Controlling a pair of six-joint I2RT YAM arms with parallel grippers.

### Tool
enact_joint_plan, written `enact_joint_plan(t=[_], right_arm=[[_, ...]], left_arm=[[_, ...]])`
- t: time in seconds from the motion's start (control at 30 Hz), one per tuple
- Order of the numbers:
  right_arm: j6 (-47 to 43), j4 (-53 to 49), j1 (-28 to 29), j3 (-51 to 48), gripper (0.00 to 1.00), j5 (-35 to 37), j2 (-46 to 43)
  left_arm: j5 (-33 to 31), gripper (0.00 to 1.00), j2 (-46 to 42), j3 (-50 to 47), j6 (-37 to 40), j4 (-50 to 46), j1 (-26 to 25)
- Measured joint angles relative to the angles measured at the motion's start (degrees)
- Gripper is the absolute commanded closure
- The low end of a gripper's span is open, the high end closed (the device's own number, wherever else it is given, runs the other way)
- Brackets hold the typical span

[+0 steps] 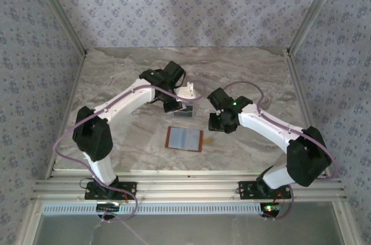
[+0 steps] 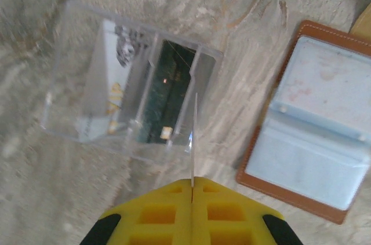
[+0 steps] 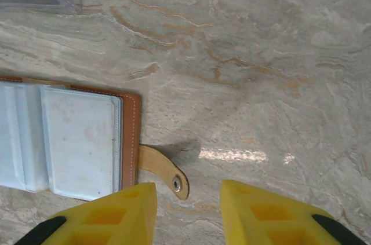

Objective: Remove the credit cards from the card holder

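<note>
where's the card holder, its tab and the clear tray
card holder [image 1: 185, 139], top external view, blue lining
tab [image 3: 162, 169], right wrist view, mid strap
clear tray [image 2: 72, 77], left wrist view, bare left end

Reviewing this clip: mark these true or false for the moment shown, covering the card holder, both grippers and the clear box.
1. The card holder lies open and flat on the table. True.
2. The right gripper is clamped on the card holder's tab. False: its jaws stand apart over the table, and the tab lies beside one finger, not gripped.
3. The left gripper is shut on a thin card seen edge-on. True.
4. The clear box is empty. False: a pale card and a dark card lie in it.
</note>
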Motion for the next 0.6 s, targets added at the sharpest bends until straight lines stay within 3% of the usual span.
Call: enact_joint_plan(t=[0.27,0.6], right_arm=[[-0.04,-0.37,-1.01,-1.18,0.64,0.02,-1.79],[-0.02,-0.68,-2.49,-2.14,0.64,0.04,-3.78]], left_arm=[[-1.77,1.00,10.80,15.47,13.40,-3.39,0.57],[-3.54,1.00,19.63,27.30,20.61,-6.38,2.25]])
